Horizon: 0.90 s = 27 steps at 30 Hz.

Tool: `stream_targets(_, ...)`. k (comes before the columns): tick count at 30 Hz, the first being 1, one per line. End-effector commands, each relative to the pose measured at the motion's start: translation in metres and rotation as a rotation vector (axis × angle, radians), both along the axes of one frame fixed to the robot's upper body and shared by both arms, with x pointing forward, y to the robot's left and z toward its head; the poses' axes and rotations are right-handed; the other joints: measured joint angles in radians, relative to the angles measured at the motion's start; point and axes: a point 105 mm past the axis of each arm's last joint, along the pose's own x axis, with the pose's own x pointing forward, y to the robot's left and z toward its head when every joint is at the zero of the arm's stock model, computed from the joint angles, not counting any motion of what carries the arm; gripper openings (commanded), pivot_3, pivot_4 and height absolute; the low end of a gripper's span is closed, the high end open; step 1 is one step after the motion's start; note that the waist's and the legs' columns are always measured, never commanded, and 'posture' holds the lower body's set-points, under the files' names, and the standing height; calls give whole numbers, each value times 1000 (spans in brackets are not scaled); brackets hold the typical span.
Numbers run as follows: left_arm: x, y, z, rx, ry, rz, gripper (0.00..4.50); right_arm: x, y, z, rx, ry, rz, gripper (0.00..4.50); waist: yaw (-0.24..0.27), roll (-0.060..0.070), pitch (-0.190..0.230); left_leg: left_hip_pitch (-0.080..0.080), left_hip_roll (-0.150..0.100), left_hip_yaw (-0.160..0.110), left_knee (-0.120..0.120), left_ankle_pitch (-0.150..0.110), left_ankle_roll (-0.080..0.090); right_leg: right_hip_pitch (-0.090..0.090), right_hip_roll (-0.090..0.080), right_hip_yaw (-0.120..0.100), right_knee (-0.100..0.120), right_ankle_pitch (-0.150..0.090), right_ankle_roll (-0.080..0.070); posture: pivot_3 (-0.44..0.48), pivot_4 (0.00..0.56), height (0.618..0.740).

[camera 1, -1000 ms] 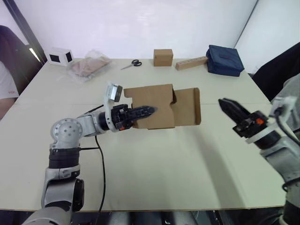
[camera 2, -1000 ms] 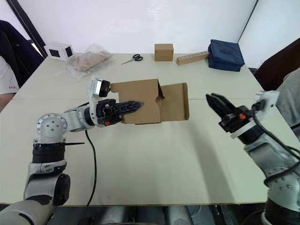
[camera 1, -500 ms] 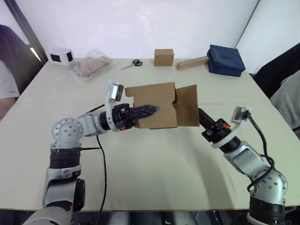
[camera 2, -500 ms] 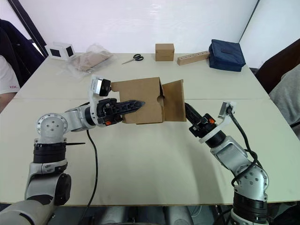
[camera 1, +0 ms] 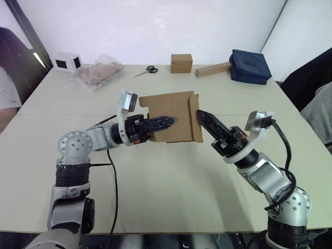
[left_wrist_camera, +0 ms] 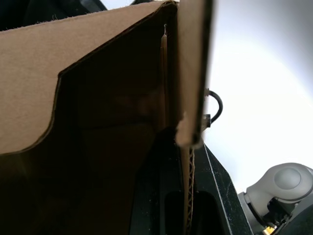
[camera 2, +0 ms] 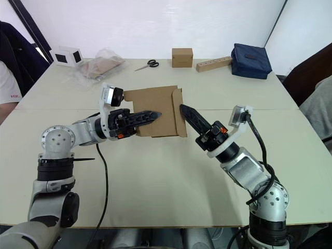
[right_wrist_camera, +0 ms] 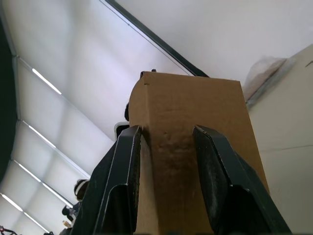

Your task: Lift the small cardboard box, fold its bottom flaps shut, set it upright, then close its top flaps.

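Small cardboard box [camera 1: 171,116]: brown corrugated, left gripper [camera 1: 165,121] clamping wall; right gripper [camera 1: 203,117] spread against folded flap [camera 1: 195,118].

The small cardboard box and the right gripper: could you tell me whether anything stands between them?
Nothing visible does. The right gripper is already against the folded flap of the small cardboard box, which the left gripper holds above the table.

We can read no words, brand or number anywhere — a red mark on the person's white sleeve [camera 2: 6,89], at the left edge, stays illegible.
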Motion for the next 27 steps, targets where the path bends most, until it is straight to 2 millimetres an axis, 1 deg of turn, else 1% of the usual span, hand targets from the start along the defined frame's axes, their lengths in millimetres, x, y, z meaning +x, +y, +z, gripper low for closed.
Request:
stream_targets(1, -5, 0, 10, -30, -45, -9, 0, -8, 1, 10, 9, -49, 9, 1687, 0, 0, 0, 0, 0, 0, 0, 0, 0, 0, 0, 0, 0, 0, 0, 0, 150, 740)
stream_targets(8, -6, -1, 10, -32, -44, -8, 0, -2, -10, 7, -24, -50, -63, 1687, 0, 0, 0, 0, 0, 0, 0, 0, 0, 0, 0, 0, 0, 0, 0, 0, 150, 740)
stream_targets(13, -6, -1, 10, -33, -43, -8, 0, 0, -13, 3, -63, -59, -95, 1687, 0, 0, 0, 0, 0, 0, 0, 0, 0, 0, 0, 0, 0, 0, 0, 0, 150, 740)
stream_targets(16, -7, -2, 10, -32, -43, -13, 0, 3, -13, 2, -72, -60, -110, 1687, 0, 0, 0, 0, 0, 0, 0, 0, 0, 0, 0, 0, 0, 0, 0, 0, 150, 740)
stream_targets(20, -7, -3, 10, -30, -43, -14, 0, 4, -11, 5, -68, -72, -111, 1687, 0, 0, 0, 0, 0, 0, 0, 0, 0, 0, 0, 0, 0, 0, 0, 0, 150, 740)
stream_targets(27, -7, -4, 6, -18, -41, -11, 0, -2, -2, 14, -56, -100, -81, 1687, 0, 0, 0, 0, 0, 0, 0, 0, 0, 0, 0, 0, 0, 0, 0, 0, 150, 740)
